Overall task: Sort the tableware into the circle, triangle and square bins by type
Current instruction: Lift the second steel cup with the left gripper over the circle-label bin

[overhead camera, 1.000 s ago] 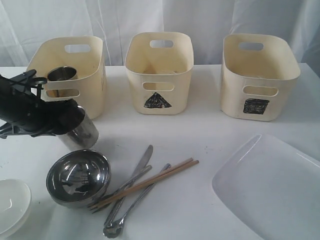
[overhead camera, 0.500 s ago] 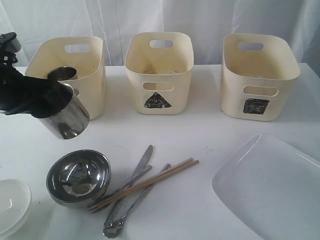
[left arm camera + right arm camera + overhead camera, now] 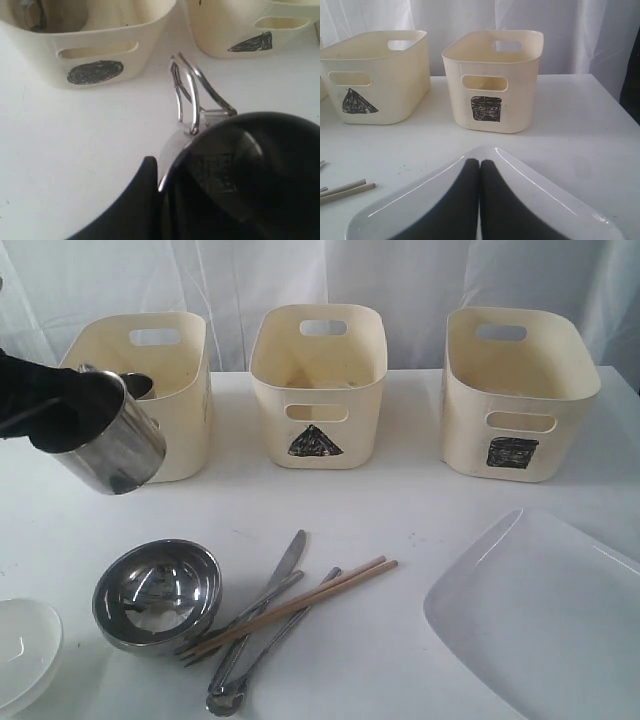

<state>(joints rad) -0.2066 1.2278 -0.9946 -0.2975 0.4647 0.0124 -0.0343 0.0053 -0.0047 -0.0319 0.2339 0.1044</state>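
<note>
The steel mug was up off the table at about ten o'clock, tilted, just in front of the circle bin at eleven, where the other mug already sat. My left claw was pinched narrow on its wall, high enough to clear the bin's rim, I'd guess. My right claw was closed on nothing, parked over the white plate at four o'clock.
</note>
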